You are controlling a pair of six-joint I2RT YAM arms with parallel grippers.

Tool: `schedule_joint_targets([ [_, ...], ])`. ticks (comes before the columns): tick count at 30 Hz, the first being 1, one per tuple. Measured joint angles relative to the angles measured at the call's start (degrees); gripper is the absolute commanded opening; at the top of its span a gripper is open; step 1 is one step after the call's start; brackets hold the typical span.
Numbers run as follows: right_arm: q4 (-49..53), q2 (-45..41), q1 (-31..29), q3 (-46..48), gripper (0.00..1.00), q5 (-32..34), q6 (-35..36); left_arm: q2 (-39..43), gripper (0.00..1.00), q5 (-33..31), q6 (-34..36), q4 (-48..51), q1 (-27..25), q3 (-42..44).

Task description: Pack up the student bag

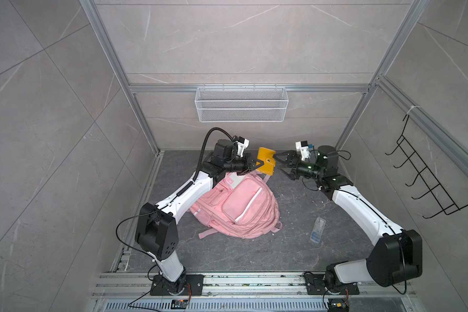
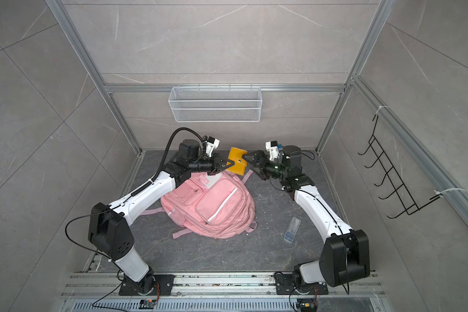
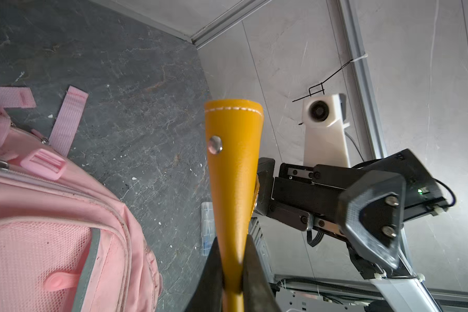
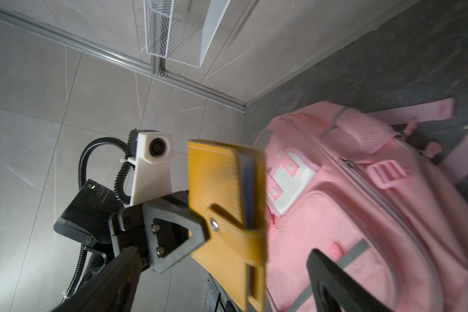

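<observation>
The student bag [image 1: 241, 205] [image 2: 211, 205] is a pink backpack lying front-up on the dark floor, with its straps spread out. Above its top end hangs a yellow leather-covered notebook [image 1: 265, 163] [image 2: 237, 162] with a snap strap. My left gripper [image 1: 257, 164] [image 2: 229, 165] is shut on the notebook's left edge. In the left wrist view the notebook [image 3: 233, 167] is pinched between the fingers [image 3: 251, 259]. My right gripper [image 1: 281, 166] [image 2: 250, 165] is open, its fingers spread wide at the notebook's right edge. In the right wrist view the notebook [image 4: 222, 194] hangs in front of the bag [image 4: 362, 216].
A clear plastic case [image 1: 318, 229] [image 2: 292, 229] lies on the floor to the right of the bag. A white wire basket [image 1: 241, 104] hangs on the back wall. A black wire hook rack [image 1: 427, 183] is fixed to the right wall.
</observation>
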State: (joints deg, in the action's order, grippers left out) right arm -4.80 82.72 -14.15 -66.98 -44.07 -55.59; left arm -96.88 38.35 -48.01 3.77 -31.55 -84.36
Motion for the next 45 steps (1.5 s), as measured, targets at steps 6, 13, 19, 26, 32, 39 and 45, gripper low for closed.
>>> schedule_joint_targets([
  [6, -1.95, 3.76, -4.13, -2.25, 0.87, 1.64, -1.81, 2.93, 0.00, 1.29, -2.05, -2.80, 0.22, 3.85],
  [13, -3.17, 4.35, -5.73, -3.13, 0.45, 2.91, -2.25, 6.01, 0.00, 1.42, -3.08, -4.81, 1.05, 6.27],
  [19, -3.63, 4.35, -5.95, -3.15, 0.34, 3.39, -2.34, 6.64, 0.00, 2.05, -3.69, -5.31, 1.73, 7.26],
  [26, -3.58, 4.31, -5.99, -3.13, 0.42, 3.34, -2.03, 6.69, 0.00, 2.29, -3.76, -5.55, 1.95, 7.63],
  [32, -3.89, 3.39, -6.03, -2.54, 0.40, 3.30, -1.79, 7.04, 0.00, 2.43, -3.85, -5.57, 1.95, 7.96],
  [39, -4.98, 2.45, -6.08, -1.55, 0.20, 2.84, -1.70, 8.28, 0.00, 2.49, -3.82, -5.42, 1.95, 8.70],
  [45, -4.61, 1.20, -6.14, -0.39, 0.08, 3.02, -1.27, 8.39, 0.51, 1.25, 0.57, 1.33, 1.92, 8.37],
])
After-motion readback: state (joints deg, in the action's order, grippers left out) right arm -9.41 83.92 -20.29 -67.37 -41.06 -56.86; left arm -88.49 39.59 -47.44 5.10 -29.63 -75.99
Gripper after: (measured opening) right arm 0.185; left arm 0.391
